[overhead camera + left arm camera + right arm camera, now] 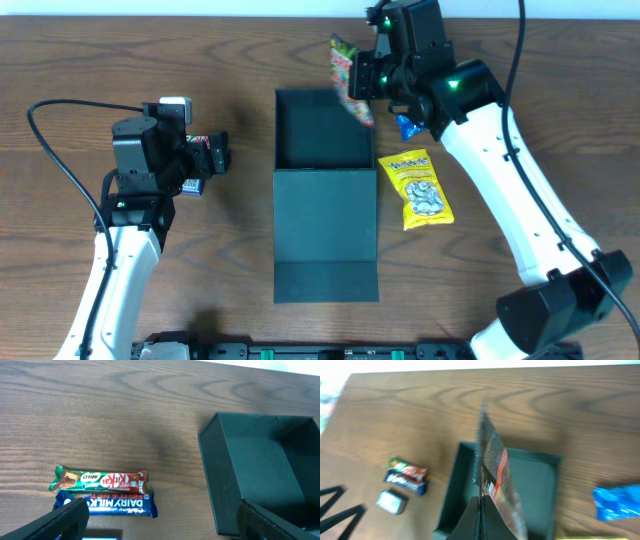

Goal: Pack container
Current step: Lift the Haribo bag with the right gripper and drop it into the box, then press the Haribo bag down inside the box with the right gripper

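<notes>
Two grippers are at work over the wooden worktop. The right gripper is pinched tight on a colourful snack packet, which hangs on edge above the far right part of the container.

The container, dark teal-green and square, stands in the middle of the worktop. Its flap lid is folded out flat toward the near side.

A blue packet lies just right of the container's far right corner, partly under the right arm. A yellow packet lies flat just beside the container's right wall.

Left of the container and apart from it, the left gripper has its jaws spread wide and grips nothing. Below it lie a Kit Kat Milo bar and a blue Dairy Milk bar, long sides touching, the Dairy Milk closer to the fingers. A small pale packet sits just beside them, too blurred to read.
</notes>
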`<act>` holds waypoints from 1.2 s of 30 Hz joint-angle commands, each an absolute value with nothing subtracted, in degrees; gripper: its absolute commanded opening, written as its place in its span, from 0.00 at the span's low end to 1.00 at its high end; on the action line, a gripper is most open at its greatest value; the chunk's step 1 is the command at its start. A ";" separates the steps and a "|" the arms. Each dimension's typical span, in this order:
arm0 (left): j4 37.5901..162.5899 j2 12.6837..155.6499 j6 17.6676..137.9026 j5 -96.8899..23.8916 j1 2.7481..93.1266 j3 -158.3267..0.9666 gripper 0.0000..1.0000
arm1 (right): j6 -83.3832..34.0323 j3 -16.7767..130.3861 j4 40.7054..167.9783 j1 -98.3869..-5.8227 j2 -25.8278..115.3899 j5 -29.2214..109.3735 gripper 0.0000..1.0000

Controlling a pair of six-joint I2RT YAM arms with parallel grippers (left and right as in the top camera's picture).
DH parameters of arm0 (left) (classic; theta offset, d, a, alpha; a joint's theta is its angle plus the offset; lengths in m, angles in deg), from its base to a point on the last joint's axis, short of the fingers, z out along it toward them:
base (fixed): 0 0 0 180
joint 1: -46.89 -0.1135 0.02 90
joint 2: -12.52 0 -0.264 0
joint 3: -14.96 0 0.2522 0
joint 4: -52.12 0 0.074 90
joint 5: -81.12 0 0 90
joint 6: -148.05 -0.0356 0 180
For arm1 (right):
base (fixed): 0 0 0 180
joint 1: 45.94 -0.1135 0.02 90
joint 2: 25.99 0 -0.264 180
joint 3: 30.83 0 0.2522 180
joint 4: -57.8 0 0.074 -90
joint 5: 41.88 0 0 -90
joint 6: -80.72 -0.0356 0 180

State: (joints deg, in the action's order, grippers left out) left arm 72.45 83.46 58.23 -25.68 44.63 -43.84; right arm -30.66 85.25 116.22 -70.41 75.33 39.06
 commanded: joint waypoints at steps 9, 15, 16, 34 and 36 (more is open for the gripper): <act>72.26 83.76 58.47 -26.53 44.28 -44.89 0.95 | -28.96 86.54 113.93 -69.99 87.72 20.79 0.01; 72.28 83.76 58.47 -26.51 44.28 -44.89 0.95 | -31.15 86.54 111.54 -70.02 90.19 15.08 0.02; 72.28 83.76 58.47 -26.51 44.28 -44.89 0.95 | -31.12 86.54 111.67 -70.02 90.19 15.10 0.01; 72.98 83.76 58.47 -26.49 44.28 -44.89 0.95 | -39.30 86.54 122.21 -69.86 96.22 47.76 0.02; 72.98 83.76 58.47 -26.51 44.28 -44.89 0.95 | -39.25 86.54 122.34 -69.86 96.22 48.72 0.59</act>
